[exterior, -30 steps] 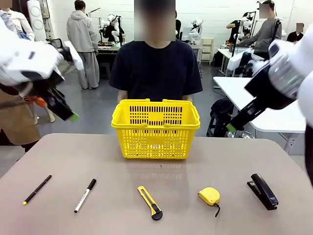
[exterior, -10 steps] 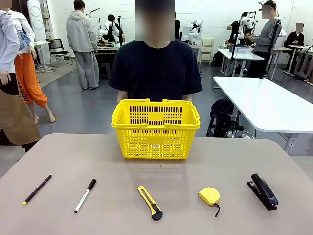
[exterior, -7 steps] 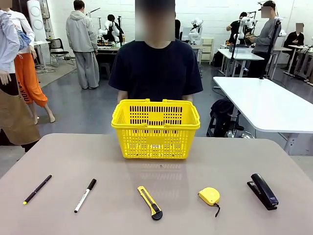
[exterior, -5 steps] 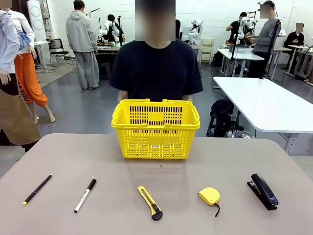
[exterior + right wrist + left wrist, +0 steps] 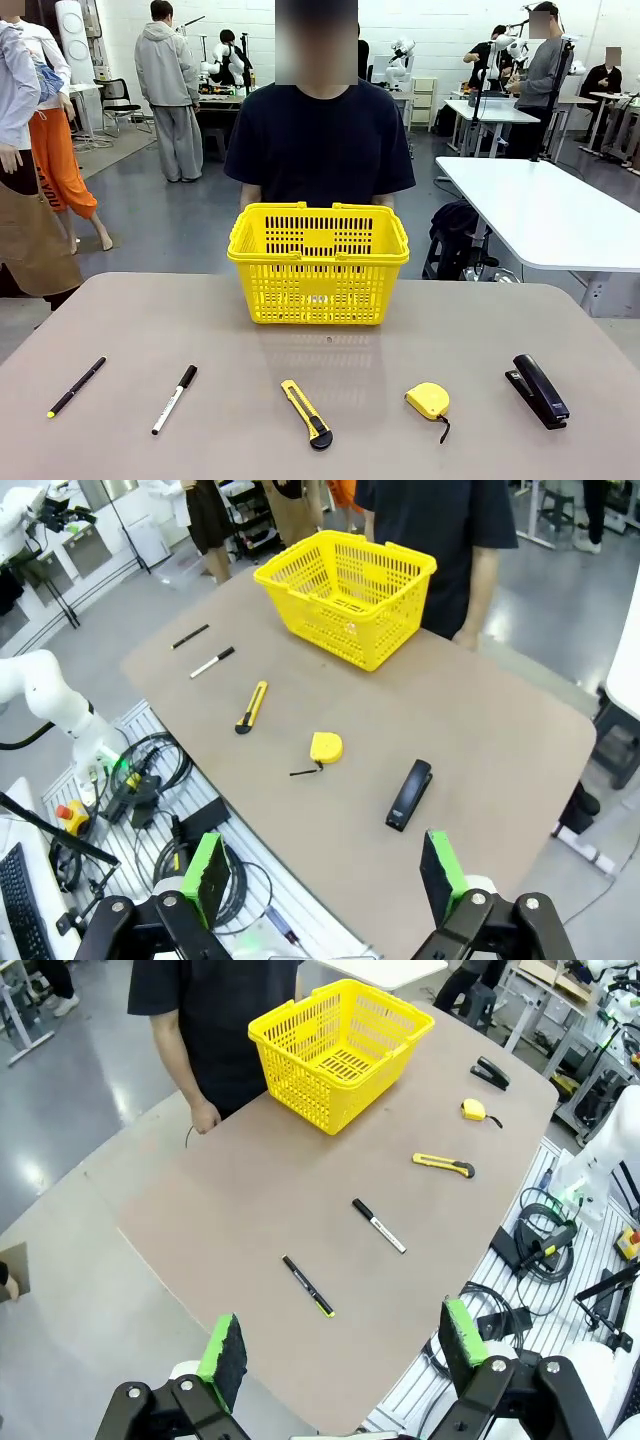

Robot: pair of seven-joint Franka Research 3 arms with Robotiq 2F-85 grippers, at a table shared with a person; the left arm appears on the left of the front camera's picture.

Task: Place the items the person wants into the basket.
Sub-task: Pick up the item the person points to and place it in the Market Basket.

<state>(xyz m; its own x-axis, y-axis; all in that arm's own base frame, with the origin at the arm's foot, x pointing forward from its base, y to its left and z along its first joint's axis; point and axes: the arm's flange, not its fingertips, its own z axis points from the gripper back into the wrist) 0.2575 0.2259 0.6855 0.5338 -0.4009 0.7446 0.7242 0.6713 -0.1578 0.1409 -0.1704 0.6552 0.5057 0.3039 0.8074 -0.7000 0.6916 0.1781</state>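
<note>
Table: beige top (image 5: 480, 330) in an open workshop with other benches behind. Dial read in the front view from table centre, 12 o'clock toward the person.
Person: black T-shirt (image 5: 318, 140), standing at 12 o'clock just behind the basket. In the left wrist view one hand (image 5: 205, 1117) hangs by the far table edge.
Basket: yellow, lattice sides (image 5: 318, 262), upright at 12 o'clock, handles folded down.
Pen: thin, black (image 5: 76, 387), 8 o'clock, at the left end of the near row, yellow tip toward the robot.
Marker: white body, black cap (image 5: 174, 399), 7 o'clock, near the pen but apart, cap pointing away from the robot.
Utility knife: yellow and black (image 5: 306, 413), 6 o'clock, lying flat.
Tape measure: yellow (image 5: 428, 400), 5 o'clock.
Stapler: black (image 5: 540, 390), 4 o'clock, at the right end of the row.
Left gripper: (image 5: 343, 1338) high over the table's left end, fingers spread wide, holding nothing.
Right gripper: (image 5: 323, 872) high over the right end, fingers likewise apart, holding nothing.
</note>
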